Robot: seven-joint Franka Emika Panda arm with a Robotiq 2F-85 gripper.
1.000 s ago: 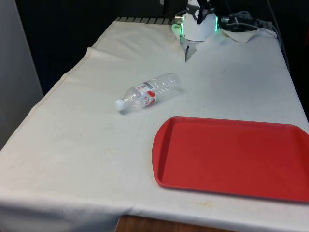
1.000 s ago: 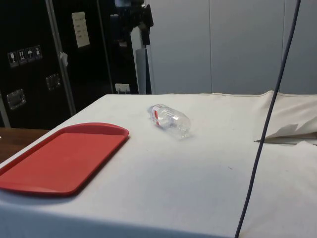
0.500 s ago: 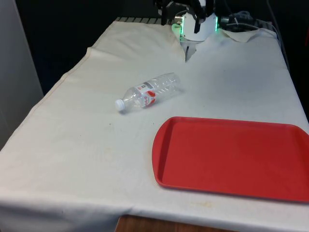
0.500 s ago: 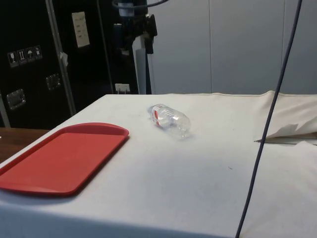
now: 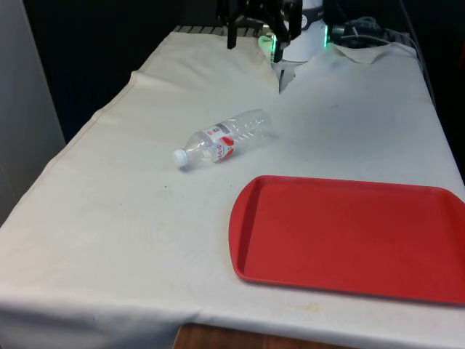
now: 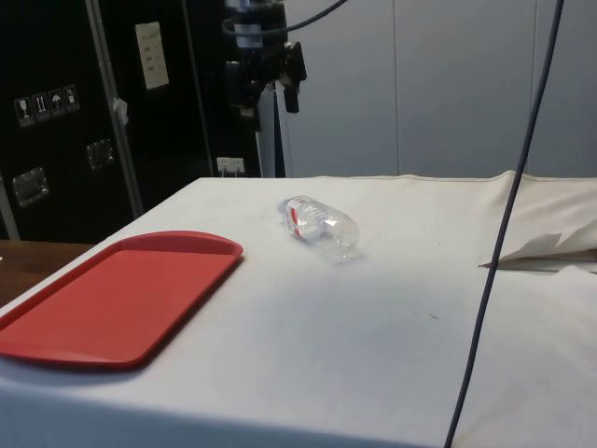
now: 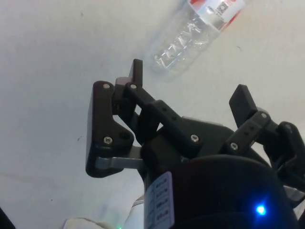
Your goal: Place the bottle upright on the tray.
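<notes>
A clear plastic bottle (image 5: 224,137) with a white cap and a red-and-white label lies on its side on the white cloth, cap towards the front view's left. The side view has the bottle (image 6: 320,225) just past the tray. The red tray (image 5: 349,236) lies flat and empty at the front view's near right, and the tray (image 6: 112,294) is apart from the bottle. My gripper (image 5: 255,36) hangs high over the table's far end, well behind the bottle. Its fingers (image 7: 137,72) stand open with nothing between them; my gripper (image 7: 189,88) points down at the cloth. From the side my gripper (image 6: 270,98) is above table height.
A dark cable (image 6: 504,224) hangs down across the side view. A fold of the cloth (image 6: 546,247) rises by the robot's end of the table. The robot's base (image 5: 309,40) stands at the far edge. The cloth drops off at the near edge (image 5: 94,305).
My gripper has come down and towards the front view's left, nearer the bottle. Bottle and tray have not moved.
</notes>
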